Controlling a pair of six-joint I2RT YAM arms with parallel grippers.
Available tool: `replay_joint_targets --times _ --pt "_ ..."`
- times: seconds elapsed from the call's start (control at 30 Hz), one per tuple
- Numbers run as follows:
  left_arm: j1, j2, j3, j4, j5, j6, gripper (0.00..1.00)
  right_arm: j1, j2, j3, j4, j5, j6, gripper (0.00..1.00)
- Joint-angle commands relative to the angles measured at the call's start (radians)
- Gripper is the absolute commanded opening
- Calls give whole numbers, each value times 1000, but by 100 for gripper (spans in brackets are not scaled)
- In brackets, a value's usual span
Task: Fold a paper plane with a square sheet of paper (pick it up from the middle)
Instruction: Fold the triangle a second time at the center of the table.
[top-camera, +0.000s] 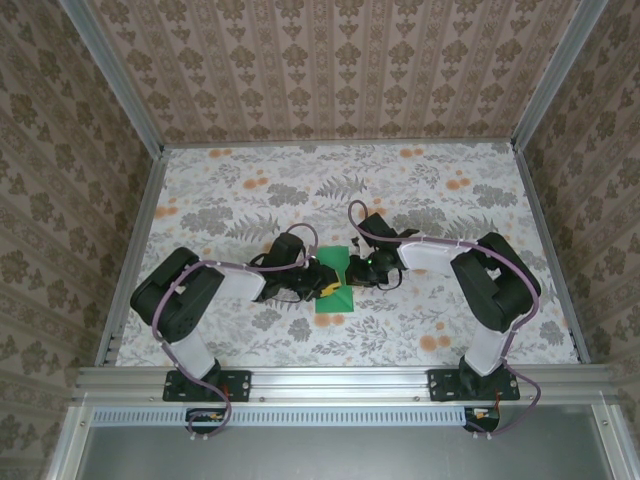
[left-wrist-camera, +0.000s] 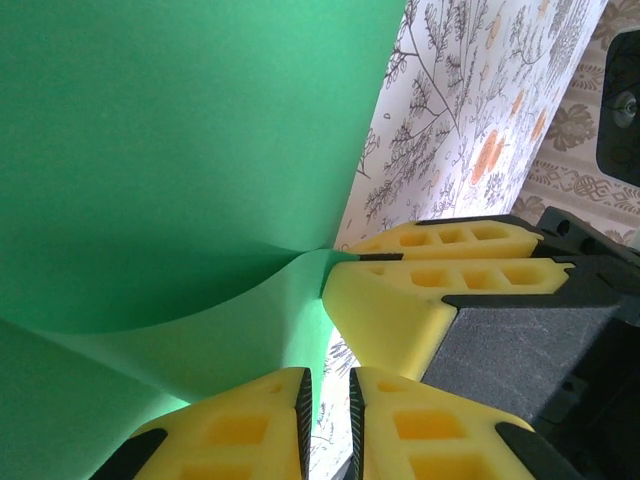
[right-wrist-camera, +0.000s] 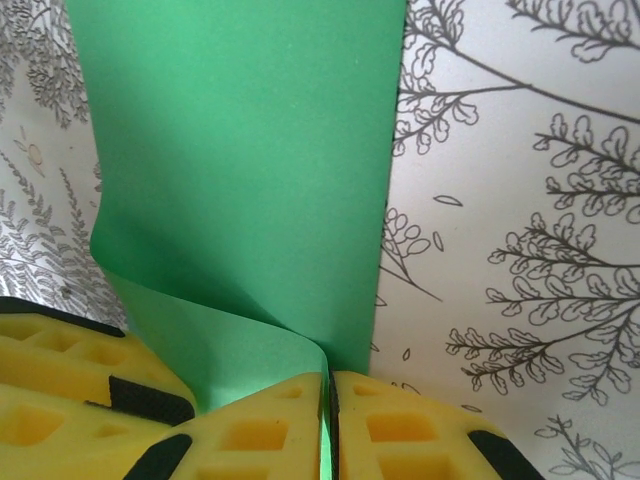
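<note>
The square sheet of paper (top-camera: 335, 303) sits near the middle of the bench (top-camera: 230, 190), a bit toward the near edge, squeezed between the two arms. It's not lying flat - part of it curls up off the surface.

The right tool (top-camera: 356, 270) comes in from the sheet's right side and its pads are pressed together on the paper, with a thin green sliver between them. The left tool (top-camera: 325, 285) reaches in over the sheet's left edge, with its fingers over the middle of the sheet. Its pads are nearly together with a narrow slit, and the green edge runs into that slit, but I can't tell if it's actually biting down or just sitting around it.

Room-wise, the two tools are almost nose to nose over the paper, so that spot is tight. Around them the leaf-print bench opens out toward the far wall (top-camera: 330, 70) and both side rails (top-camera: 140, 240), which are well apart from the sheet.

The overhead view gives the layout and both elbows bent outward, but the paper is just a small green strip there. The left wrist view shows the curl - one layer swooping under a flat one, meeting at a point right at the right tool's yellow fingers (left-wrist-camera: 440, 285). The right wrist view shows the sheet's long straight edge running down into its own pads, plus the left tool's finger (right-wrist-camera: 70, 385) at the paper's lower left.
</note>
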Motion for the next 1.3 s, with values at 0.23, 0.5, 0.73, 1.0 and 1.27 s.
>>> replay_joint_targets --times 0.23,0.5,0.73,1.0,1.27 --pt "11 18 21 14 27 29 21 -5 29 38 -26 21 -25 12" --pt "11 27 22 9 27 29 21 -4 38 40 -31 28 -29 12" --pt "13 34 21 2 26 33 21 -4 41 40 -40 32 -27 12" --pt "11 47 20 -4 27 37 21 -4 48 38 -48 35 -20 12" --pt "11 52 21 -14 27 45 21 -5 27 26 -64 44 -13 12"
